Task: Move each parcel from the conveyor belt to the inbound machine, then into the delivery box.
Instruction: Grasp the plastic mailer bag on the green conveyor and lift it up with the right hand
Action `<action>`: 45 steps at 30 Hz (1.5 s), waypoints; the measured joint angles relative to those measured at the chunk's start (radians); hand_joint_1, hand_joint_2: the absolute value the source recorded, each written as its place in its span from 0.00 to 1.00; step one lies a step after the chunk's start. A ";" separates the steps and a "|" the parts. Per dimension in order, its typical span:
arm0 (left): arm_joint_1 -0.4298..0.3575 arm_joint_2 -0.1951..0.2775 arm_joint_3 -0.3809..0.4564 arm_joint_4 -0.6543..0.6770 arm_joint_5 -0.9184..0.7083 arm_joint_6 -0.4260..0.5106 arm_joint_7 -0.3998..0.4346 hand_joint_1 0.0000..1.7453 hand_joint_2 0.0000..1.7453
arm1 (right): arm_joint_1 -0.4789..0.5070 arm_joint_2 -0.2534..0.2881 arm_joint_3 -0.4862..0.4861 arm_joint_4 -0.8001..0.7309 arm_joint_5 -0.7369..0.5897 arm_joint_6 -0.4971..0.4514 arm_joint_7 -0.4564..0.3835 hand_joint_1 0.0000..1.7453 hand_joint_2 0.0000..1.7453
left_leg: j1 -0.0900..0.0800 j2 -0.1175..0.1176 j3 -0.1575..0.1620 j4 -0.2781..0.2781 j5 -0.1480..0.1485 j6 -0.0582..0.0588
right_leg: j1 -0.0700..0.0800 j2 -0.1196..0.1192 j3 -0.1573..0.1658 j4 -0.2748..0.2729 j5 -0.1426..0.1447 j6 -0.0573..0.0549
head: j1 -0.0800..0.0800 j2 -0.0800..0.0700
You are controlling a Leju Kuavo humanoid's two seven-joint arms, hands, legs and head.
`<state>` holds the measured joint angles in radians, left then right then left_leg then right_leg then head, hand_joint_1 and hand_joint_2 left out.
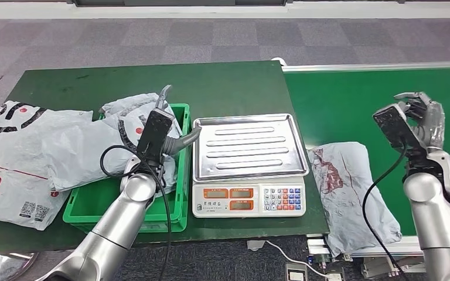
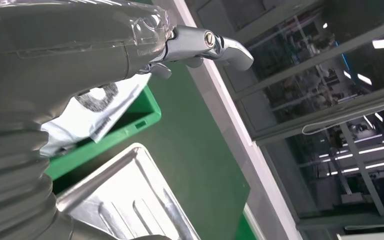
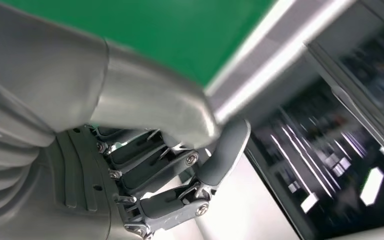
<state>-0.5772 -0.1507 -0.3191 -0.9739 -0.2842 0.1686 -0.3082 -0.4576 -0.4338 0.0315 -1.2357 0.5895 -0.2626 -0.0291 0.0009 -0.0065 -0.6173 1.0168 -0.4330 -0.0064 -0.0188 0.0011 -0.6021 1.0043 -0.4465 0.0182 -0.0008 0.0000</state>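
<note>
Where the green worktop (image 1: 228, 82) begins at the far left, a large grey mailing bag (image 1: 29, 158) with red and black print lies flat, its edge draped over a green box (image 1: 176, 219). More grey bags (image 1: 126, 114) are piled inside that box. Just to its right stands a weighing scale (image 1: 249, 199) with a bare steel tray (image 1: 247, 146). Right again, on the green conveyor belt (image 1: 351, 99), lies a crumpled grey parcel (image 1: 348, 187) with a dark red print, at the belt's near edge.

The left hand (image 1: 173, 137) hangs above the box and its bags, beside the scale tray, well apart from the parcel; its fingers are spread and hold nothing. The right hand (image 1: 425, 117) is raised over the belt, beyond and to the right of the parcel, not touching it, fingers curled inward on nothing.
</note>
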 joint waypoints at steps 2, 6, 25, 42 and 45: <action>-0.011 -0.001 -0.004 0.013 0.010 0.000 0.000 0.00 1.00 | 0.008 -0.010 0.001 0.001 0.022 0.079 0.070 0.00 1.00 | 0.000 0.000 0.000 0.000 0.000 0.000 | 0.000 0.000 0.000 0.000 0.000 0.000 | 0.000 0.000; -0.021 -0.002 -0.012 0.026 0.022 0.001 0.000 0.00 1.00 | 0.026 -0.048 0.019 0.052 0.075 0.220 0.161 0.00 1.00 | 0.000 -0.002 0.000 0.000 0.000 0.000 | 0.000 -0.002 0.000 0.000 0.000 0.000 | 0.000 0.000; 0.016 -0.010 -0.029 0.006 -0.035 0.020 0.004 0.00 1.00 | 0.065 0.019 0.155 0.452 0.312 0.324 0.165 0.00 1.00 | 0.001 -0.002 -0.001 0.000 0.000 0.000 | 0.001 -0.003 0.000 0.000 -0.001 0.000 | 0.000 0.000; 0.016 -0.014 -0.029 0.007 -0.058 0.012 0.003 0.00 1.00 | -0.007 0.009 0.234 0.547 0.291 0.508 0.031 1.00 1.00 | 0.001 0.000 0.001 0.000 0.000 0.000 | 0.001 -0.001 0.001 0.000 -0.001 0.000 | 0.000 0.000; 0.013 -0.014 -0.029 0.005 -0.060 0.012 0.008 0.00 1.00 | -0.030 -0.015 0.254 0.557 0.264 0.526 -0.006 1.00 1.00 | 0.001 -0.001 0.001 0.000 0.000 0.000 | 0.001 -0.002 0.002 0.000 -0.001 0.000 | 0.000 0.000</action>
<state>-0.5646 -0.1649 -0.3479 -0.9686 -0.3437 0.1808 -0.3001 -0.4874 -0.4493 0.2859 -0.6787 0.8536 0.2630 -0.0348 0.0014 -0.0072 -0.6163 1.0172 -0.4331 -0.0061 -0.0183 -0.0006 -0.6000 1.0041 -0.4473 0.0185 -0.0009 0.0000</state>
